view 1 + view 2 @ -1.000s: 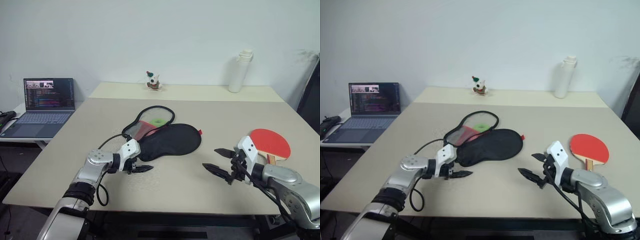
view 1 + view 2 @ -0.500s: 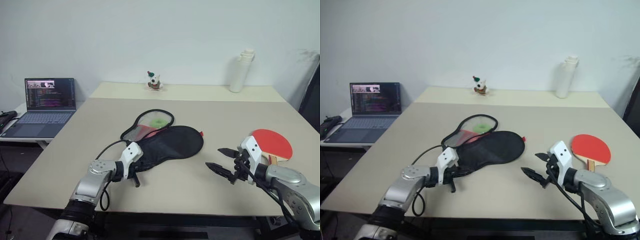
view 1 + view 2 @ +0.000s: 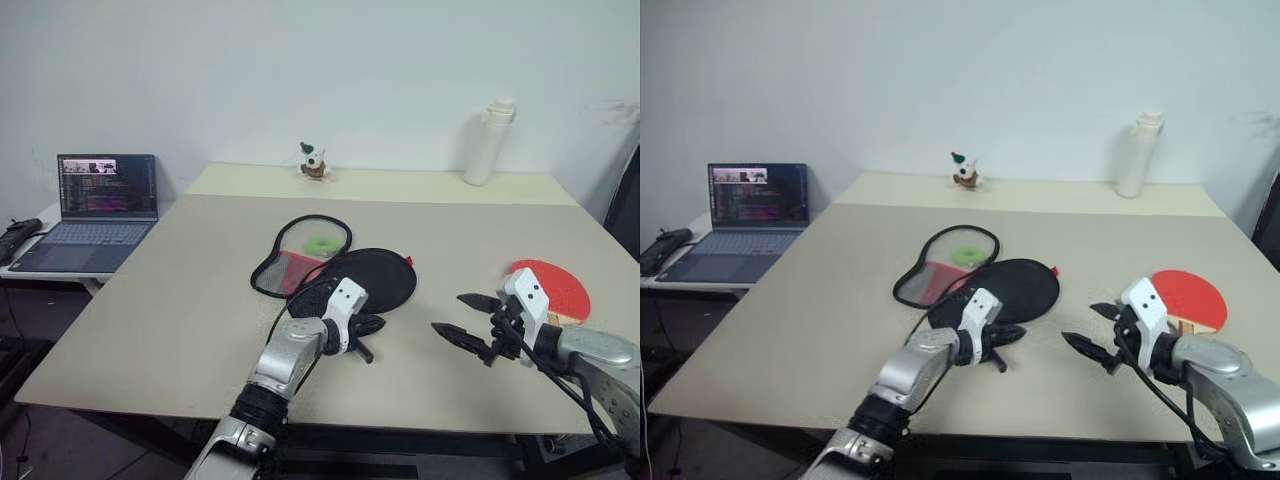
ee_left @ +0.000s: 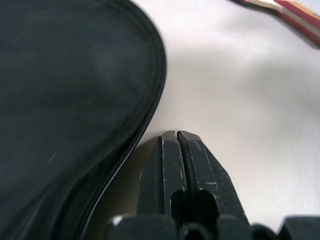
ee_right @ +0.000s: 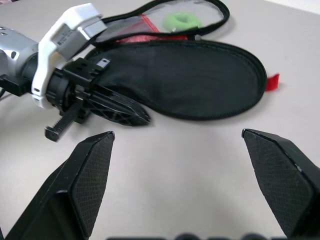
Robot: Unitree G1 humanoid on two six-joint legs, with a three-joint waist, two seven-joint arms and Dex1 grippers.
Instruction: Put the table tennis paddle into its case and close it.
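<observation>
**A:** From the head cameras, what have I got?

**B:** I see the case (image 3: 372, 279) lying open mid-table, its black flap towards me and the mesh-and-red lining (image 3: 300, 256) spread behind it with a green ring (image 3: 321, 244) on the mesh. My left gripper (image 3: 364, 327) sits at the flap's near edge, fingers pressed together; whether they pinch fabric I can't tell from here. The table tennis paddle (image 3: 549, 287) lies flat at the table's right side, just behind my right gripper (image 3: 478, 321), whose fingers are spread wide and empty.

**A:** And the left wrist view?

**B:** The two fingers (image 4: 192, 162) meet with no gap, and the case's piped rim curves just beside them. Nothing shows between the tips, so I judge it's not held.

**A:** Right wrist?

**B:** Both pads (image 5: 87, 170) stand far apart over bare table, looking at the flap and the left gripper beside it.

**A:** Handling?

**B:** I'd expect the pouch to be limp and light and to drag rather than lift cleanly; take it by the stiffer zipper rim. The paddle looks rigid and thin; I'd take the wooden handle, not the rubber face.
</observation>
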